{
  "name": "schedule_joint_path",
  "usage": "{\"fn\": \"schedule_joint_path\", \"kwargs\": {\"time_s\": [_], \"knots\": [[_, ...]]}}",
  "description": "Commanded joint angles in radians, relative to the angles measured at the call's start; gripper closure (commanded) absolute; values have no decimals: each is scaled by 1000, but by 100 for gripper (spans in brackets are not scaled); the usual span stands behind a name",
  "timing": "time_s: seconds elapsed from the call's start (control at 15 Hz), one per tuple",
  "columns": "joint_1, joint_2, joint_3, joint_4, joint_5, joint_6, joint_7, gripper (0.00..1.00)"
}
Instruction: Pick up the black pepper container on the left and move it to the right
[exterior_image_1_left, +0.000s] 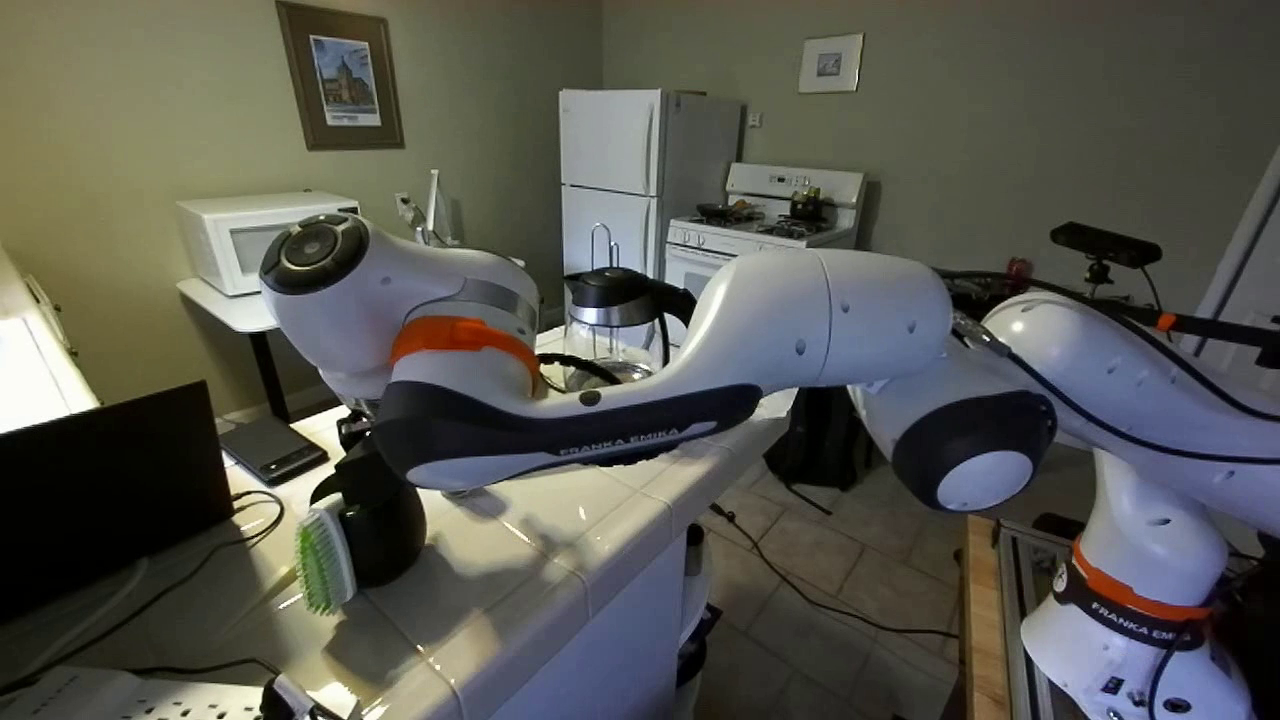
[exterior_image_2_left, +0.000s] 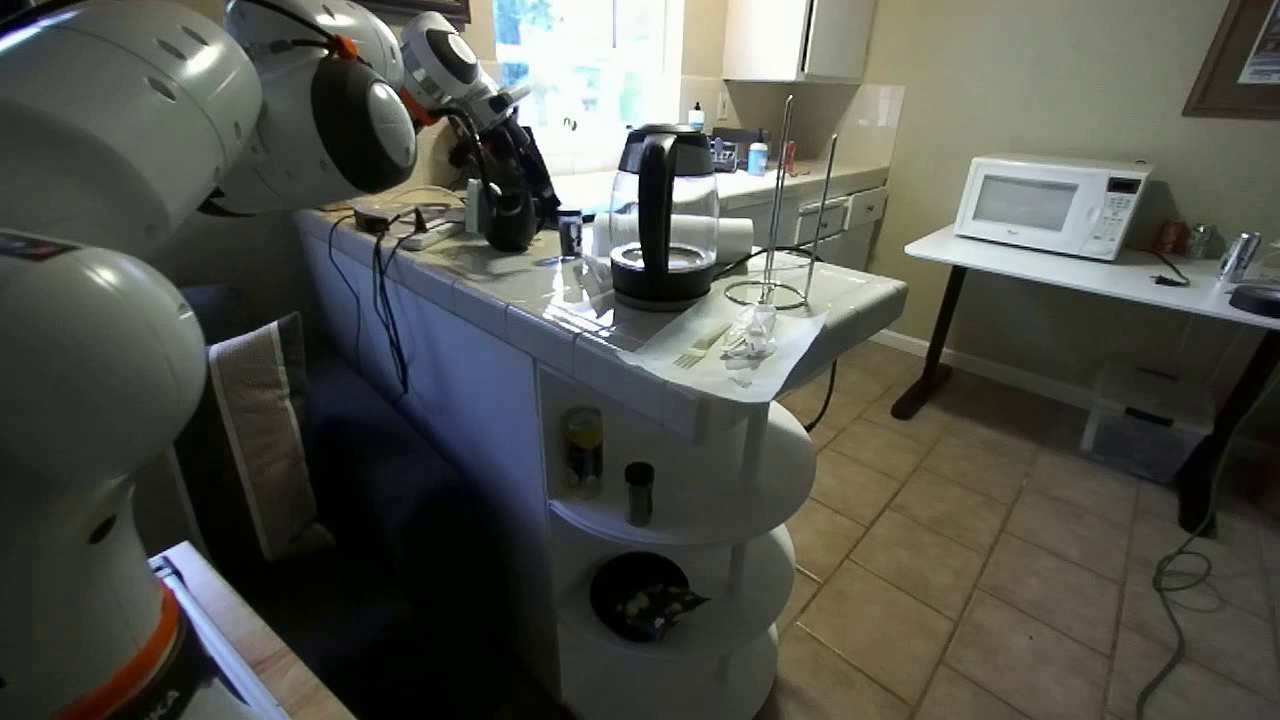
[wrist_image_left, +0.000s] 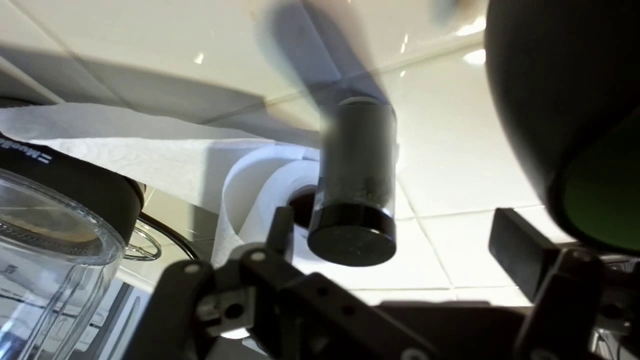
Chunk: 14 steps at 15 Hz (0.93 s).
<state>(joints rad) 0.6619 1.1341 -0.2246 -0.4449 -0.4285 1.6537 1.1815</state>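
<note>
Wrist view alone clearly shows gripper (wrist_image_left: 398, 230) spread — pepper container (wrist_image_left: 357, 175) apart

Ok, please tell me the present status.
Black gripper open; small dark cylindrical pepper container upright on white tiles, ungripped; large rounded black object nearby, possibly obstructing.

Window (exterior_image_2_left: 585, 80) overexposed, countertop (exterior_image_1_left: 600, 490) glinting and patched with shadow, black pepper container (wrist_image_left: 357, 145) — blurred mid-body in wrist view

Orange bands (exterior_image_1_left: 462, 338) ring the rounded white arm (exterior_image_1_left: 880, 310).
</note>
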Motion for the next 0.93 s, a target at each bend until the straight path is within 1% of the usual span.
{"fn": "schedule_joint_path", "kwargs": {"time_s": [0.0, 0.33, 0.47, 0.6, 0.67, 0.73, 0.87], "knots": [[22, -47, 29, 1, 50, -130, -37, 0], [38, -107, 41, 2, 68, -338, -68, 0], [31, -132, 53, 3, 78, -387, -99, 0], [22, -157, 71, 3, 95, -419, -166, 0], [17, -169, 84, 3, 101, -418, -240, 0], [16, -178, 89, 3, 103, -409, -290, 0], [21, -190, 85, 4, 81, -354, -401, 0]]}}
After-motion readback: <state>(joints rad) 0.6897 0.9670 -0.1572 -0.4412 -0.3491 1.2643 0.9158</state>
